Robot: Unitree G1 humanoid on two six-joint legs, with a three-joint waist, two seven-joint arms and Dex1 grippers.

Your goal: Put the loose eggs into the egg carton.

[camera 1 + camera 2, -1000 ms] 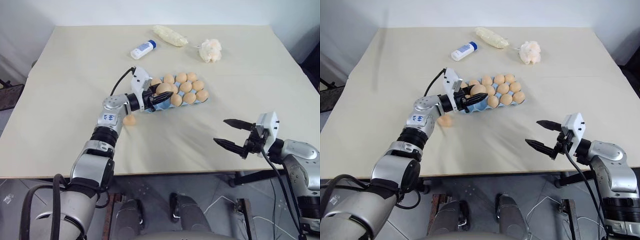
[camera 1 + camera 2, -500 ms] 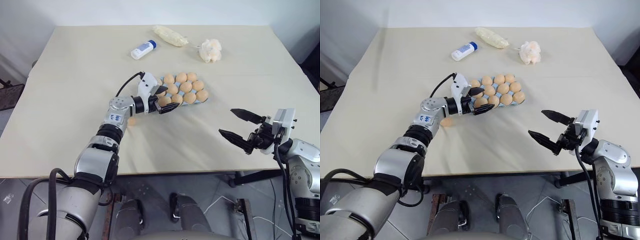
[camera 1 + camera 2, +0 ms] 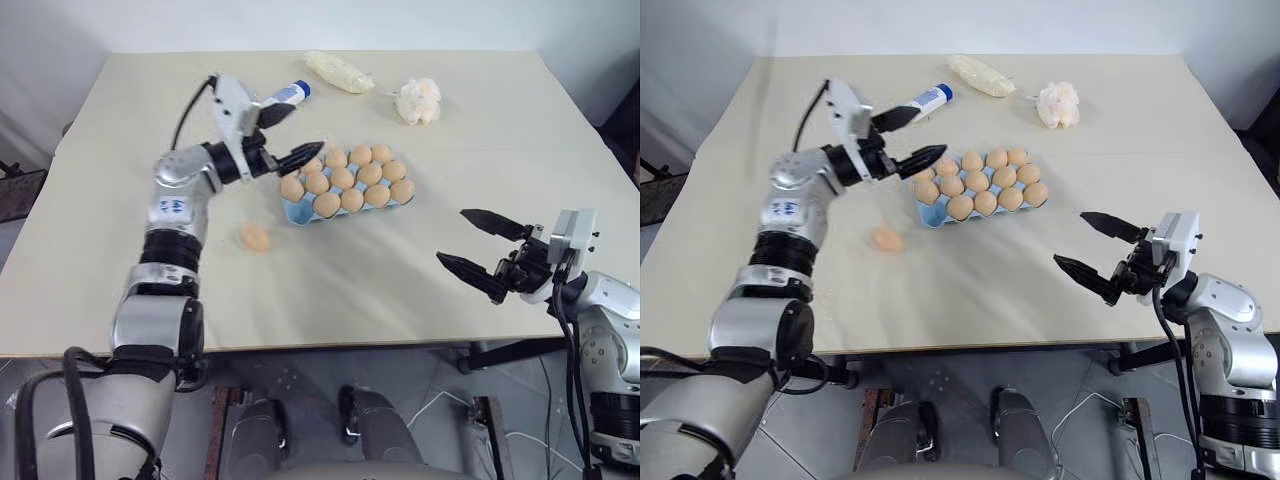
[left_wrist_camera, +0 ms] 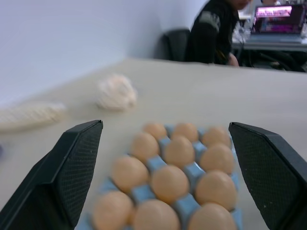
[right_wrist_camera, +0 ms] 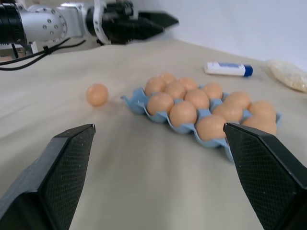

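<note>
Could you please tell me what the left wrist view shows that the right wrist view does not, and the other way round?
Left wrist view, not the right: a white fluffy wad beyond the carton and a seated person in the background. Right wrist view, not the left: one loose egg on the table beside the carton, a white bottle with a blue cap, and the left gripper, jaws open. Both: the blue egg carton holding eggs, on the beige table.
</note>
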